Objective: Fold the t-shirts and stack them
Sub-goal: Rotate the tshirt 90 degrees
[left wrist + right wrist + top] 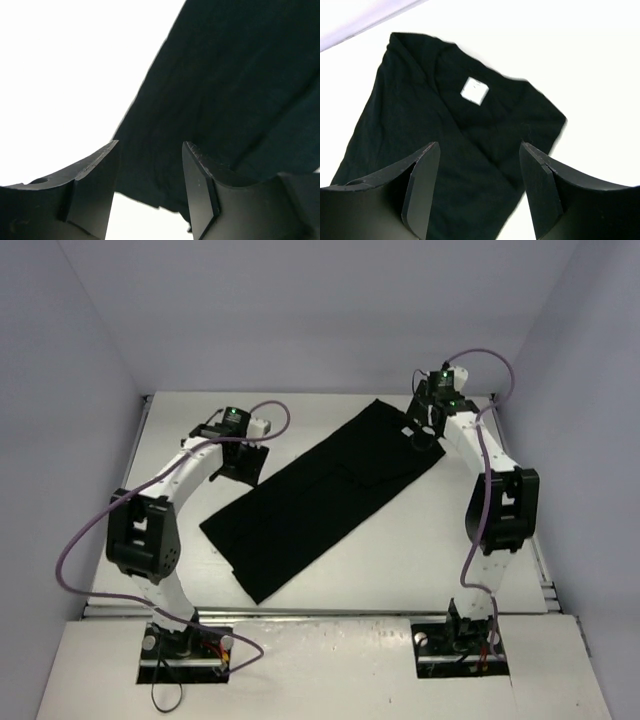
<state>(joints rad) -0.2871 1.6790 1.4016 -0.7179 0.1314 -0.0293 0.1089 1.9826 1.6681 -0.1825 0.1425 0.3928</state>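
One pale counter (400,560) fills the middle of the top view. One black t-shirt (320,500) lies flat across it as a long band, running from the lower centre-left of the frame up to the upper right. It looks already narrowed lengthwise, so the step in hand is probably the crosswise fold.

To do that well, the fingers should pinch through every layer at the chosen end and lift only enough to clear the cloth below. They should then carry that end over to meet the other edge squarely and let go low, so nothing slumps.

The left end effector (150,145) stands partly open with nothing clamped, just beside the band's left edge in the upper left of the top view. The right end effector (479,145) is likewise parted and holds nothing, poised over the collar end at the upper right.

Only the top view gives the garment's whole outline and both arms at once. The right wrist view shows most closely the neckline and the small white label (474,91) inside it. The left wrist view alone shows the soft creases near the shirt's edge, which slants across the bright counter.
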